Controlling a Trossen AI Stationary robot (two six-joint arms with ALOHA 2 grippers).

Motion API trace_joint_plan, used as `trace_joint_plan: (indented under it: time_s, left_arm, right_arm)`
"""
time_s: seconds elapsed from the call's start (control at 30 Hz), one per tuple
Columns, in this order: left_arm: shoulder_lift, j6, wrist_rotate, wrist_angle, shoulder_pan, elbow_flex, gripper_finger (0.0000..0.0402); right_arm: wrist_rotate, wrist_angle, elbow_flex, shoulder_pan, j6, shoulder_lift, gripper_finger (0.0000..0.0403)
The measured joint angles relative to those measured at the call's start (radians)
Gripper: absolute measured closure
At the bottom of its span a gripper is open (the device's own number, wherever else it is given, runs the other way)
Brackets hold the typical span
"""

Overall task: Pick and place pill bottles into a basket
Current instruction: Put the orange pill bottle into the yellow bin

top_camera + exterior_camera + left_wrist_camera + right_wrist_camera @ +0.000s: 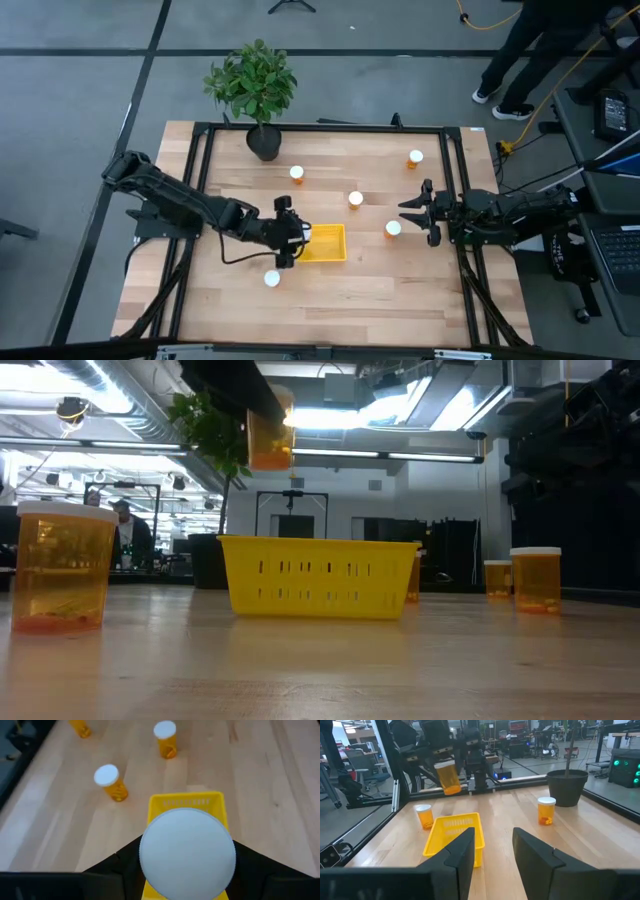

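My left gripper [287, 234] is shut on a pill bottle [187, 852], held upright above the left edge of the yellow basket [329, 244]. The held bottle also shows in the low view [270, 440] and the right wrist view [447, 776], above the basket [320, 575]. Other orange bottles with white caps stand on the table: one in front of the basket [271, 279], two behind it [297, 173] [355, 199], one far right [415, 157], one to the right [393, 229]. My right gripper [415, 212] is open and empty, just right of that last bottle.
A dark pot with a green plant [262, 140] stands at the table's back left. A person [530, 50] stands beyond the back right corner. A black frame [320, 127] runs around the table top.
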Motion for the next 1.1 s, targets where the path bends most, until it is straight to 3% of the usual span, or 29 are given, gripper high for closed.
trace_joint_plan:
  time_s: [0.43, 0.73, 1.1]
  left_arm:
    - [0.013, 0.024, 0.038, 0.039, 0.023, -0.007, 0.0199]
    - [0.119, 0.028, 0.049, 0.064, 0.037, -0.008, 0.0191]
    - [0.203, 0.055, 0.172, 0.117, 0.098, -0.008, 0.0202]
  right_arm:
    - [-0.001, 0.0, 0.0, 0.0, 0.0, 0.0, 0.0266]
    - [-0.001, 0.0, 0.0, 0.0, 0.0, 0.0, 0.0266]
    - [-0.002, -0.006, 0.0, 0.001, 0.025, 0.0, 0.0266]
